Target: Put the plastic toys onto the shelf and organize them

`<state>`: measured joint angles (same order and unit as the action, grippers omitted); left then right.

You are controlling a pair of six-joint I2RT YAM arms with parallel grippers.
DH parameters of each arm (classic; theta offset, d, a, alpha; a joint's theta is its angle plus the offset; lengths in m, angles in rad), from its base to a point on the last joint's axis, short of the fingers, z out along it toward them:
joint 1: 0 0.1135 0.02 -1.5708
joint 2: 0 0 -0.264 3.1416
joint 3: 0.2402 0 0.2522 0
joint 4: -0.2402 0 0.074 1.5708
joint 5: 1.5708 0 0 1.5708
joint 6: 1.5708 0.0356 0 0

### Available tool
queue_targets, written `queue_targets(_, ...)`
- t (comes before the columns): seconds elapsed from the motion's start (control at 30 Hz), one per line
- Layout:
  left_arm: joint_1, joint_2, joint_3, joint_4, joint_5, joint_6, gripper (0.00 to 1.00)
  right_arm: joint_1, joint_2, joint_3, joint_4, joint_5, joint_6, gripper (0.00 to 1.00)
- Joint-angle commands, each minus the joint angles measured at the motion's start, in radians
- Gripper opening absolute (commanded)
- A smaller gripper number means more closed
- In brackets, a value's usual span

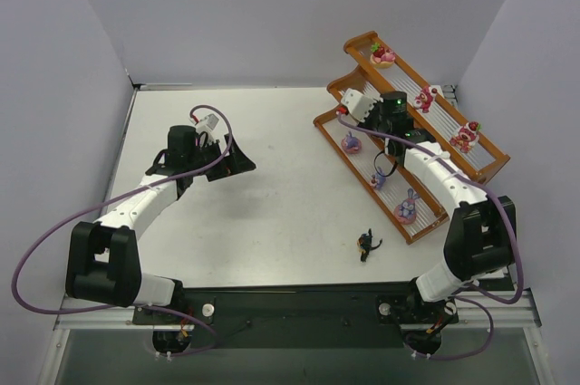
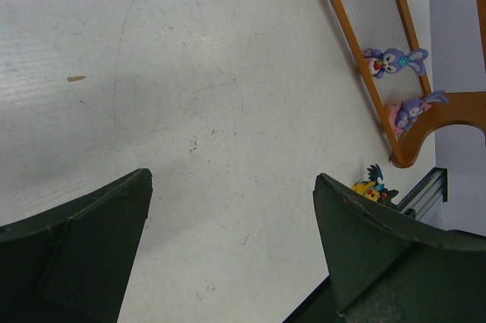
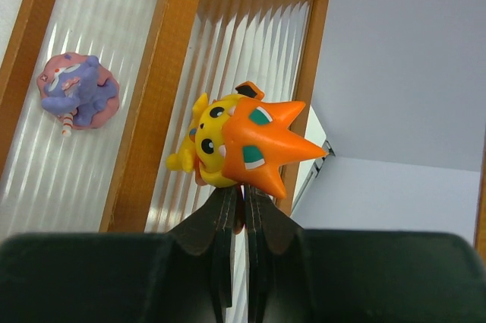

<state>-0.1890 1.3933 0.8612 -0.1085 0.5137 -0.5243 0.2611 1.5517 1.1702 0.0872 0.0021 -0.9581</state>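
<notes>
The orange-brown shelf (image 1: 480, 168) stands at the right. Three pink-red toys (image 1: 426, 97) sit on its top tier and three purple toys (image 1: 379, 179) on its bottom tier. My right gripper (image 1: 396, 122) hangs over the middle tier. In the right wrist view it (image 3: 244, 194) is shut on the orange and yellow toy (image 3: 243, 144), held above the white slats beside a rim (image 3: 159, 72). The black winged toy (image 1: 366, 244) lies on the table in front of the shelf. My left gripper (image 1: 227, 163) is open and empty over the table, left of centre (image 2: 231, 178).
The left wrist view shows the bottom tier (image 2: 357, 42) with purple toys (image 2: 393, 61) and the black winged toy (image 2: 372, 186) near the shelf foot. One purple toy (image 3: 78, 96) shows in the right wrist view. Grey walls close in the table.
</notes>
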Motion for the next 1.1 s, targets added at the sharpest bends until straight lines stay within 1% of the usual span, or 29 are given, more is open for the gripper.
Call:
queue_targets(0.0,-0.001,-0.008,0.029,0.030,0.019,0.001,0.97,-0.010,0.011,-0.001,0.080,-0.037,0.036,0.00)
queue_targets(0.37,-0.001,-0.008,0.032,0.023,0.009,0.007,0.97,-0.008,0.025,-0.033,0.134,-0.005,-0.007,0.00)
queue_targets(0.43,-0.001,-0.008,0.030,0.023,0.008,0.007,0.97,-0.006,0.031,-0.033,0.134,0.025,-0.011,0.00)
queue_targets(0.63,-0.001,-0.010,0.032,0.024,0.008,0.006,0.97,-0.002,0.041,-0.037,0.148,0.059,-0.022,0.10)
queue_targets(0.77,-0.001,-0.011,0.032,0.026,0.008,0.006,0.97,0.003,0.044,-0.038,0.138,0.068,-0.034,0.20)
queue_targets(0.93,-0.001,-0.011,0.032,0.023,0.006,0.006,0.97,0.006,0.031,-0.050,0.154,0.078,-0.018,0.25)
queue_targets(1.07,-0.001,-0.013,0.030,0.023,0.006,0.004,0.97,0.006,0.022,-0.053,0.166,0.087,-0.002,0.32)
